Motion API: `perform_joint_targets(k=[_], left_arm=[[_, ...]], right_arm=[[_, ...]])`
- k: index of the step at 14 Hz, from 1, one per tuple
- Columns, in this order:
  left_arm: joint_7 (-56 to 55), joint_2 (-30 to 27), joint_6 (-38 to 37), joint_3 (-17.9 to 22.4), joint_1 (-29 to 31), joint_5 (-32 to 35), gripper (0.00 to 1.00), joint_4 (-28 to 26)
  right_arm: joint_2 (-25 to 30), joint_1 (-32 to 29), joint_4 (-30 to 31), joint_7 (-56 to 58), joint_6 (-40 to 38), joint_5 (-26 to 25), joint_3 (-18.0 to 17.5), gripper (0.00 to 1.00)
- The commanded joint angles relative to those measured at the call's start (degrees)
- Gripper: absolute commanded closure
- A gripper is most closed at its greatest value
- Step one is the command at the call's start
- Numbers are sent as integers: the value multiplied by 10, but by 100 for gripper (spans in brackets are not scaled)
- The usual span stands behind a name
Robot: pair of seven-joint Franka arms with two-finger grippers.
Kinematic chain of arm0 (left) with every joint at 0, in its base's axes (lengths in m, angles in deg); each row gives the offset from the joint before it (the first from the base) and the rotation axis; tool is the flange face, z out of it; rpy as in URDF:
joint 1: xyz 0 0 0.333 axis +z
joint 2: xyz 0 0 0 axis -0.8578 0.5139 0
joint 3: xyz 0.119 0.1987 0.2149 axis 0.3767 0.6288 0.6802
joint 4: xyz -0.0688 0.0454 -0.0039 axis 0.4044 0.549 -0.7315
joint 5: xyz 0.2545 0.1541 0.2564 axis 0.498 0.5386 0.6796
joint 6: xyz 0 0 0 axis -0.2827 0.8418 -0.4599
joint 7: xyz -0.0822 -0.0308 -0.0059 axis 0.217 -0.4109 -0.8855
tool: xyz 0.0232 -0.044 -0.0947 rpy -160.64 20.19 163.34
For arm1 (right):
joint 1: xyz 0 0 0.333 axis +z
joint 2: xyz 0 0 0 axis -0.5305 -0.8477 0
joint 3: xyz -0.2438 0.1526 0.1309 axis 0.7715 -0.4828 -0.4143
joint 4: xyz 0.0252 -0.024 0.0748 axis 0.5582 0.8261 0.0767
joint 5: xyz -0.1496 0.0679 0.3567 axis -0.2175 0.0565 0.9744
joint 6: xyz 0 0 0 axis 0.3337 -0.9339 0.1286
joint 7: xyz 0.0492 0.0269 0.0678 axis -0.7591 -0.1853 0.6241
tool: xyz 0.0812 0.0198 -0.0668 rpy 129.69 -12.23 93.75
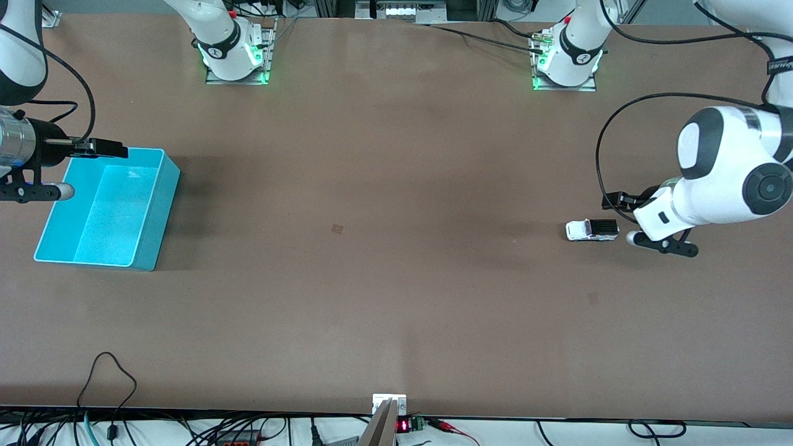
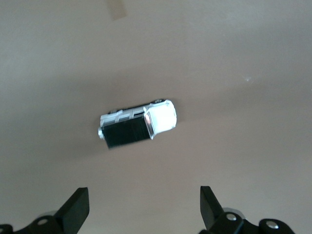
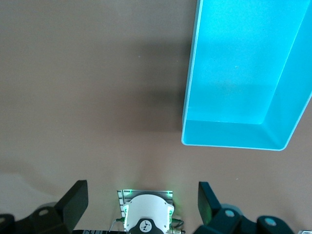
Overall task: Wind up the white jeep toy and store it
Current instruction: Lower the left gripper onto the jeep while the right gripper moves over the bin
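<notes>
The white jeep toy (image 1: 591, 230) stands on its wheels on the brown table toward the left arm's end, its black rear panel facing my left gripper (image 1: 622, 218). That gripper is open and hangs well above the table, just to the side of the toy, without touching it. In the left wrist view the jeep (image 2: 139, 124) lies just ahead of the left gripper (image 2: 145, 202), with nothing between the fingers. My right gripper (image 1: 87, 170) hangs open over the end of the cyan bin (image 1: 162, 210) at the right arm's end. In the right wrist view the right gripper (image 3: 143, 200) is open and holds nothing, and the bin (image 3: 229, 134) shows nothing inside.
Both arm bases (image 1: 235, 59) (image 1: 567, 65) stand along the table edge farthest from the front camera. Small tape marks (image 1: 337, 229) (image 1: 593, 298) lie on the table. Cables (image 1: 111, 384) run along the edge nearest the front camera.
</notes>
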Motion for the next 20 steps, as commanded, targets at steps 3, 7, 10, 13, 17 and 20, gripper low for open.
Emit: perform_joint_targets(k=[3,7,10,13,17,20], left_arm=[[156,3,52,0,4,27,0,-56],[345,6,99,0,4,51,0,-76],[497,14,126,0,4,50,0,-85],[598,16,139,0,4,50,0,-100],[696,16,220,-1,16,39,0,-146],[717,16,277,-1,16,40,0,-174]], right_arm=[[2,-7,-3,-7,-12,-6,-5,0],[2,-5,-3,-20,-19,-6,-5,0],[3,-5,-3,-28,-20,-6,-5,0],[2,-5,-1,-17,-27,-9,-6,0],[20,-4,40,-8,-36,-12,-5,0],[63,-5,108,1,-8,-16,-5,0]])
